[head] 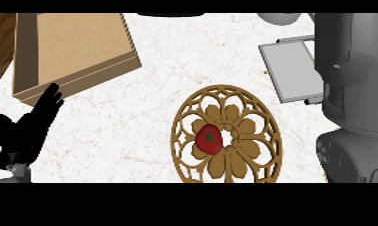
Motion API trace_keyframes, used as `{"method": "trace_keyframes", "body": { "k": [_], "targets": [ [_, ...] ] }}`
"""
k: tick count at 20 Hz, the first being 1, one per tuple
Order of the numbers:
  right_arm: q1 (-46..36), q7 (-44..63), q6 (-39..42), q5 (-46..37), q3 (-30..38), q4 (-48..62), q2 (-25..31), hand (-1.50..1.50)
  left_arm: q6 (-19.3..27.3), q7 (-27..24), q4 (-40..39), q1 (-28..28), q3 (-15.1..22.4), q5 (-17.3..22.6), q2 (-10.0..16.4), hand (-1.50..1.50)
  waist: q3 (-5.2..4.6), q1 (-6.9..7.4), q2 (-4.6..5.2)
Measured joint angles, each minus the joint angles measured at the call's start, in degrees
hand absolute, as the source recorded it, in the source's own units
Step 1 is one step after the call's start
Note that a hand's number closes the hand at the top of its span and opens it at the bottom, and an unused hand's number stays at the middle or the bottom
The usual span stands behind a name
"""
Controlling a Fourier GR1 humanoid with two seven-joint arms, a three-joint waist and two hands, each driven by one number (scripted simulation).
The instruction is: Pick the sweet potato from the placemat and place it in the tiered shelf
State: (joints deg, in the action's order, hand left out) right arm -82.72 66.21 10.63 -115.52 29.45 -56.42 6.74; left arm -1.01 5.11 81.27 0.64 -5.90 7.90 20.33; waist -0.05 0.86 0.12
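A red, tomato-like fruit (210, 139) lies on the round gold placemat (240, 162), lower centre. It is well apart from the left hand (28, 132) at lower left, whose fingers are straight and released, grasping nothing.

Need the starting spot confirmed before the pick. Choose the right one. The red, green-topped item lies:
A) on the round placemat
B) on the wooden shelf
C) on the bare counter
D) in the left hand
A: the red item sits on the round openwork placemat, just left of its centre and apart from the left hand, which rests open at the view's left edge.
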Motion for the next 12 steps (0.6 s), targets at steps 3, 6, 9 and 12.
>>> {"method": "trace_keyframes", "body": {
  "k": [3,6,9,12],
  "targets": [
    [1.4,-0.6,-0.4,-0.5,1.6,-0.5,0.5,1.50,-0.2,-0.4,0.0,0.6,0.0,-0.1,-0.3,0.00,0.01,-0.11,-0.03],
    [2.9,-1.7,-1.4,0.1,3.8,-0.7,2.3,1.50,-0.1,-0.2,0.1,0.4,0.0,-0.3,-0.5,0.00,0.03,-0.19,0.01],
    [4.8,-2.3,-2.6,1.1,5.3,-2.3,3.0,1.50,-0.8,0.5,0.6,0.5,-0.6,0.1,0.1,0.00,0.05,-0.25,-0.04],
    [7.4,-2.8,-3.1,1.8,6.8,-4.2,3.4,1.50,-1.2,0.2,0.4,0.8,-0.9,0.2,0.0,0.00,0.06,-0.50,-0.12]
  ]
}}
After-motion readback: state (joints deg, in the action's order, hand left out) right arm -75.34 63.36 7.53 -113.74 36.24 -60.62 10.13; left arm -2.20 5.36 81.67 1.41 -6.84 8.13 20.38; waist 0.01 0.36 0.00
